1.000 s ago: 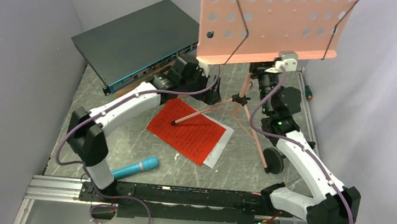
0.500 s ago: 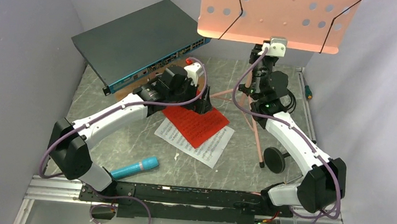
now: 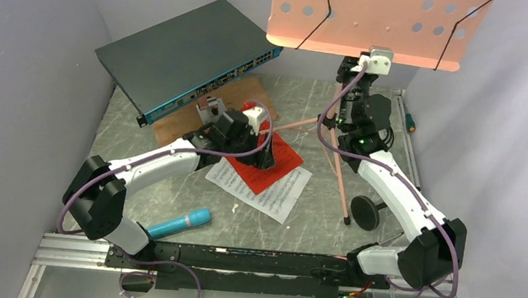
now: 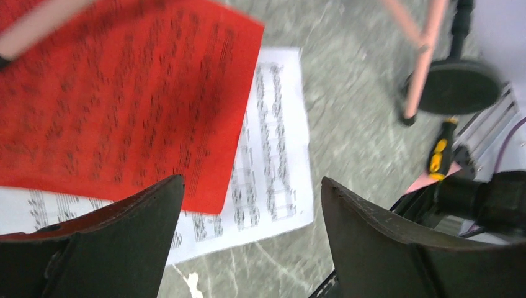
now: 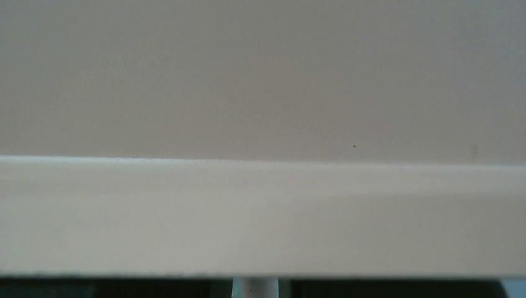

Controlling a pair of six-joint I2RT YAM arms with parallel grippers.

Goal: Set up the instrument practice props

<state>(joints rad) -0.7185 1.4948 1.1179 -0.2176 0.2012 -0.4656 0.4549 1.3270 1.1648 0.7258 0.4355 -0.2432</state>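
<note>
The salmon-pink music stand (image 3: 376,21) is held tilted at the back right, with one tripod leg raised off the table. My right gripper (image 3: 351,84) is just under the tray. In the right wrist view its dark fingers sit either side of the pale pole (image 5: 254,287), shut on it. My left gripper (image 3: 260,159) is open and empty, hovering over the red page (image 3: 279,164), which lies on the white page (image 3: 274,197). The left wrist view shows the open gripper (image 4: 251,180) above the red page (image 4: 111,99) and the white page (image 4: 273,143). The cyan microphone (image 3: 181,223) lies at the front left. The black mic stand (image 3: 366,212) is at the right.
The dark grey network switch (image 3: 182,53) leans at the back left. Beside it lies the wooden board (image 3: 184,116) with its metal bracket (image 3: 212,107). A yellow-handled screwdriver (image 4: 439,155) lies near the mic stand's base (image 4: 453,84). Grey walls close in on both sides.
The stand tilted further and its tray shifted slightly right. My left gripper came down above the pages. The red page slid, baring more white page.
</note>
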